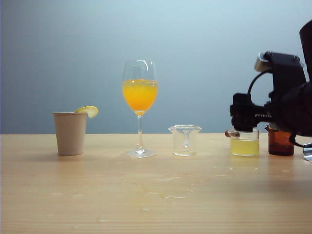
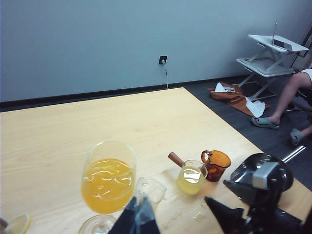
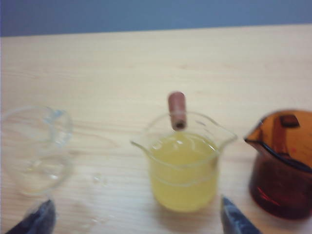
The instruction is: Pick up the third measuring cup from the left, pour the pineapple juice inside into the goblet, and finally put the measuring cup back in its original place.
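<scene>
The third measuring cup [image 1: 245, 145] [image 2: 191, 178] [image 3: 184, 165] stands on the table with a brown tab [image 3: 176, 109] at its rim, about half full of pale yellow pineapple juice [image 3: 183, 178]. My right gripper [image 1: 242, 117] [image 3: 135, 222] is open just in front of it, one fingertip [image 3: 234, 219] beside the cup and the other out near the empty cup; it touches nothing. The goblet [image 1: 140, 92] [image 2: 108, 183] stands further left, holding orange liquid. My left gripper [image 2: 140, 219] is shut and empty, above the goblet's foot; the exterior view does not show it.
An empty clear cup [image 1: 185, 140] [image 3: 34, 146] stands between goblet and measuring cup. A dark amber cup [image 1: 281, 142] [image 3: 282, 165] sits close on the measuring cup's other side. A paper cup [image 1: 70, 132] with a lemon slice is far left. Small spills [image 1: 165, 195] wet the wood.
</scene>
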Controlling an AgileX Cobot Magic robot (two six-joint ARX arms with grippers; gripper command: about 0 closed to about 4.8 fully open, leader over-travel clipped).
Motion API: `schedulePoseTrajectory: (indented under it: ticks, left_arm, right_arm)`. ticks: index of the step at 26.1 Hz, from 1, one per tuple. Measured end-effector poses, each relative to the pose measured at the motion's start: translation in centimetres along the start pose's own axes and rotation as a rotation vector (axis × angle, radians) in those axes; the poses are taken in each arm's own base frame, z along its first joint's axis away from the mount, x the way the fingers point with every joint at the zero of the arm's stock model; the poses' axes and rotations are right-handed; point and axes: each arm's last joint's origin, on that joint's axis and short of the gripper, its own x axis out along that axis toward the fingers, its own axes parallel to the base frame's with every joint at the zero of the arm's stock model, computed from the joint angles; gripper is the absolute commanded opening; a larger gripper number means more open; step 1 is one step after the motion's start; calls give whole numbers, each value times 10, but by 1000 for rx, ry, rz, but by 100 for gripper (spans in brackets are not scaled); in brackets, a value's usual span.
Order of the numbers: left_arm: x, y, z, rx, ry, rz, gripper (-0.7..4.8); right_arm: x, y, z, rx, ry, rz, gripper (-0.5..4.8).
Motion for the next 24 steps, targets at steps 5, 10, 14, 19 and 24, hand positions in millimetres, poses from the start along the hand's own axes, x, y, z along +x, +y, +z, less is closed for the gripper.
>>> schedulePoseTrajectory:
  ticks: [5, 10, 14, 19, 24]
  left_arm:
    - [0, -1, 3, 4, -26, -28, -5]
    - [0, -2, 4, 1, -35, -41, -5]
    - [0, -2, 4, 1, -35, -41, -5]
    - [0, -2, 4, 1, -35, -41, -5]
    - [0, -2, 4, 1, -35, -42, -5]
  right_arm:
    - [11, -1, -8, 2, 27, -5, 450]
    - [34, 4, -9, 5, 11, -3, 450]
    - [47, 6, -8, 9, -5, -3, 450]
    - [49, 4, -10, 9, 0, -31, 450]
    - [50, -3, -10, 9, 12, -56, 450]
